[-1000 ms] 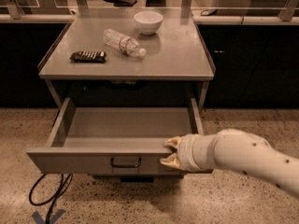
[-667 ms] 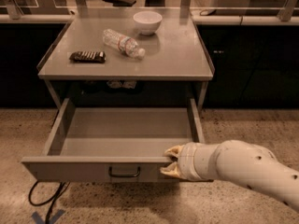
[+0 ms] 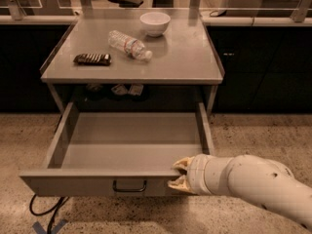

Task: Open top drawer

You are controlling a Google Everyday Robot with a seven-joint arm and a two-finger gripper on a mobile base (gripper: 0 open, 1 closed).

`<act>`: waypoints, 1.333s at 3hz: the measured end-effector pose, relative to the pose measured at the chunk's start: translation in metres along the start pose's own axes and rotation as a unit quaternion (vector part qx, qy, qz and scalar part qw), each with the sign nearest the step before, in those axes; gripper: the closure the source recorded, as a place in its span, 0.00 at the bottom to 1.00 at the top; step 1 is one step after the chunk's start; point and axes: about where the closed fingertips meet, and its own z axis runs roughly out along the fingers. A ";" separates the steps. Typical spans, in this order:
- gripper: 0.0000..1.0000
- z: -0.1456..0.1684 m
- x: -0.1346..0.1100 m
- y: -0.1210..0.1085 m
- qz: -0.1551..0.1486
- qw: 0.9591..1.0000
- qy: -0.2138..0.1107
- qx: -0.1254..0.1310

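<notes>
The top drawer [image 3: 73,183] is a wide grey metal drawer, pulled far out from under the grey table [image 3: 190,62]. Its shallow tray is bare and a small black loop handle [image 3: 129,186] sits at the centre of the front. My gripper [image 3: 177,174] is at the right part of the drawer front, to the right of the handle. It is shut on the front panel's top edge, one finger [image 3: 182,163] over the rim and one [image 3: 176,184] on the outer face. My white arm [image 3: 253,184] comes in from the lower right. No other drawer fronts show.
On the table lie a clear plastic bottle [image 3: 129,45], a white bowl [image 3: 155,22] and a dark snack packet [image 3: 92,59]. A black cable [image 3: 46,208] lies on the speckled floor at the lower left. Dark cabinets stand on both sides.
The drawer has slid further out toward the camera, with my gripper moving back along with its front.
</notes>
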 end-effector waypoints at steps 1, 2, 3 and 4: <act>1.00 -0.002 -0.001 0.001 0.000 1.000 0.000 0.000; 1.00 -0.015 0.000 0.025 -0.004 1.000 0.006 0.017; 1.00 -0.028 -0.006 0.066 -0.027 0.998 0.019 0.044; 0.82 -0.032 -0.007 0.066 -0.027 0.998 0.019 0.044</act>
